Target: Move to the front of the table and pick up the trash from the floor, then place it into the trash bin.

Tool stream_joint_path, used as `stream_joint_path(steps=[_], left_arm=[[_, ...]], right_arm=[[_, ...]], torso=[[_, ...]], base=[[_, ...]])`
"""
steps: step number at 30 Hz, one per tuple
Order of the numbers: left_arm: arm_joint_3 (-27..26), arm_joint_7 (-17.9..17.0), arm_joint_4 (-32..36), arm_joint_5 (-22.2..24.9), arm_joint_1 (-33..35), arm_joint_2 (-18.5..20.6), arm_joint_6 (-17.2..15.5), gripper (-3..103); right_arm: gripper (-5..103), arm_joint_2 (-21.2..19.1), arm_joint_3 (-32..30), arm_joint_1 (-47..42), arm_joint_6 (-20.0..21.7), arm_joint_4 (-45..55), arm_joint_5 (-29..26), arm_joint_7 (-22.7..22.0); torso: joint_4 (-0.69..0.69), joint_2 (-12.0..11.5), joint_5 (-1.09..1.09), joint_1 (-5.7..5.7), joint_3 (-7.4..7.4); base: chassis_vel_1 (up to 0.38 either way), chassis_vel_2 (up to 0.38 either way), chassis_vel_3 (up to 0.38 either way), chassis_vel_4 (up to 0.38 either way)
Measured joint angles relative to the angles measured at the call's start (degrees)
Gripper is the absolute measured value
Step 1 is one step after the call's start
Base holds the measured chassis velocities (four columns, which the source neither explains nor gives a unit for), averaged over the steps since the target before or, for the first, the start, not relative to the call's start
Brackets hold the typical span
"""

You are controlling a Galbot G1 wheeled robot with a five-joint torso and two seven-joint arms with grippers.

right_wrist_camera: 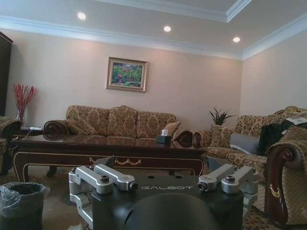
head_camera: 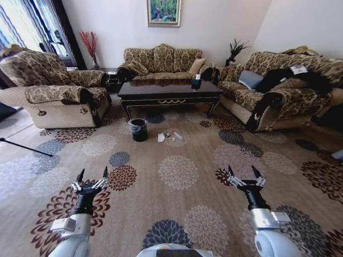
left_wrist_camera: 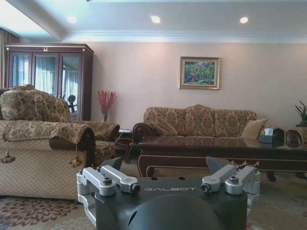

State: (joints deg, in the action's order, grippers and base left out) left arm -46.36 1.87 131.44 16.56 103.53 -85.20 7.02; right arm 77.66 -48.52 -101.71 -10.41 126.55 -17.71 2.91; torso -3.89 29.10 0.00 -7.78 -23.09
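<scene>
The trash [head_camera: 169,136] lies on the floor [head_camera: 177,171] just in front of the desk [head_camera: 169,91]: a white crumpled wrapper [head_camera: 161,137] and, close beside it toward the robot's right, a few small pieces too small to tell apart. Just to the robot's left of this litter stands the trash bin [head_camera: 139,129], a small round black bucket with a clear liner at its rim, upright on the carpet near the desk's front left leg. In the right wrist view the bin [right_wrist_camera: 21,205] shows low in front of the desk [right_wrist_camera: 105,146], its rim well below the desk's top.

The desk is long, low and dark brown with gold trim, and a small dark box [head_camera: 196,82] sits on its top toward the robot's right end. A patterned sofa [head_camera: 162,60] stands behind it against the wall, an armchair [head_camera: 51,88] to the left and another sofa [head_camera: 278,85] to the right.

The robot is well apart from the desk and the trash, with a wide stretch of flowered carpet between. The left end effector [head_camera: 92,177] hangs high over the carpet on the left, its fingers spread and holding nothing. The right end effector [head_camera: 245,175] hangs at about the same height on the right, its fingers likewise spread and holding nothing. Both point toward the desk.
</scene>
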Motion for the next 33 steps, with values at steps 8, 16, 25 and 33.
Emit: stream_joint_path(steps=[8,16,25,33], left_arm=[[-0.2,0.1,0.8,0.1,1.1,-0.3,0.6,100],[0.3,0.1,0.5,-0.5,1.0,-0.6,0.7,100],[0.4,0.0,-0.5,0.2,0.2,0.0,0.4,100],[-0.6,-0.1,-2.5,1.7,-2.0,1.2,-0.7,100]], right_arm=[[100,-0.2,-0.5,-0.7,0.0,1.1,-0.3,-0.1],[100,-0.2,-0.5,-0.9,-0.1,1.2,-0.1,-0.1],[100,-1.7,-1.0,1.4,-0.9,-3.0,1.6,0.1],[100,-2.5,-1.6,2.6,-0.8,-4.7,2.2,0.3]], torso=[[0.0,-1.9,0.0,0.79,1.14],[0.0,-3.7,0.0,1.43,2.31],[0.0,-5.8,0.01,2.19,3.63],[0.0,-7.6,0.0,2.84,4.78]], base=[[0.0,0.0,0.0,0.0],[0.0,0.0,0.0,0.0],[0.0,0.0,0.0,0.0],[0.0,0.0,0.0,0.0]])
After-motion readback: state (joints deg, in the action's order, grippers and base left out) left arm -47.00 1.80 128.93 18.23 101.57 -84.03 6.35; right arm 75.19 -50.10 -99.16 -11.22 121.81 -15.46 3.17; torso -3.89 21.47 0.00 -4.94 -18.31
